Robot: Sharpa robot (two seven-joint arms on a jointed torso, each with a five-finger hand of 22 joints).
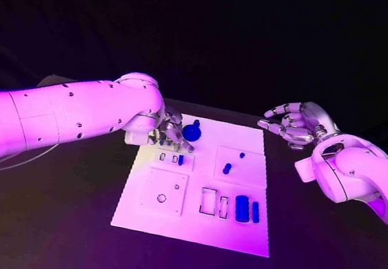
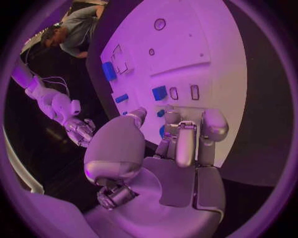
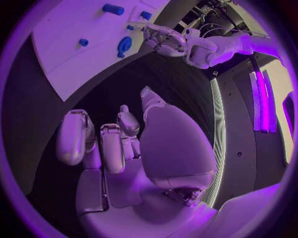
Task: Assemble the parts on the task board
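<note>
The white task board [image 1: 194, 225] lies in the middle of the black table. My left hand [image 1: 169, 134] is low over its far left corner, fingers bent down to the board beside a round blue part [image 1: 192, 131]. In the left wrist view that round blue part [image 2: 163, 131] peeks out between the thumb and the fingers [image 2: 186, 144]; whether they grip it is unclear. A small blue block [image 1: 181, 159] sits beside two empty slots just in front. My right hand [image 1: 299, 126] hangs in the air past the far right corner, fingers apart, holding nothing.
Two small blue pegs [image 1: 227, 169] [image 1: 242, 155] stand mid-board. A blue cylinder [image 1: 242, 208] and a thin blue bar [image 1: 256, 212] lie near two open slots [image 1: 209, 201]. A square plate with a hole [image 1: 163, 192] sits near left. Bare black table surrounds the board.
</note>
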